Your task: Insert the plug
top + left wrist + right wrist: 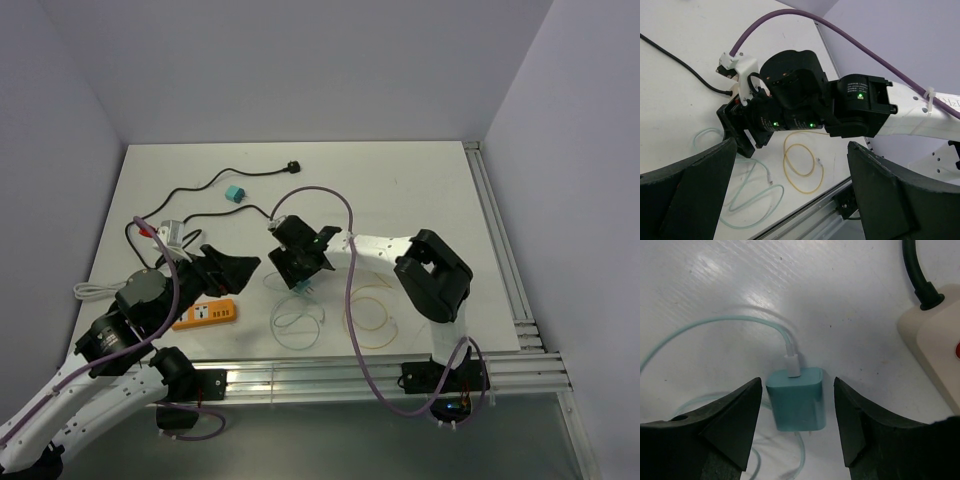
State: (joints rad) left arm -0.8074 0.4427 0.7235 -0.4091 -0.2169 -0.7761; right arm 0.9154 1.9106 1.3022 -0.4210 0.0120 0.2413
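Note:
A teal charger plug (795,399) lies on the white table with a white connector and a pale teal cable (715,325) running from it. My right gripper (797,385) is open, one finger on each side of the plug, with a gap at both sides. In the top view the right gripper (303,272) points down over the plug (307,286). A beige power strip (935,345) with a black cord lies just behind it. My left gripper (232,268) is open and empty, left of the right gripper; its wrist view (790,200) faces the right wrist.
An orange device (205,313) lies under the left arm. A white box with red parts (170,235), a second teal block (235,193) and a black plug (293,167) lie further back. A yellow cable (370,310) is coiled near the front rail (330,375).

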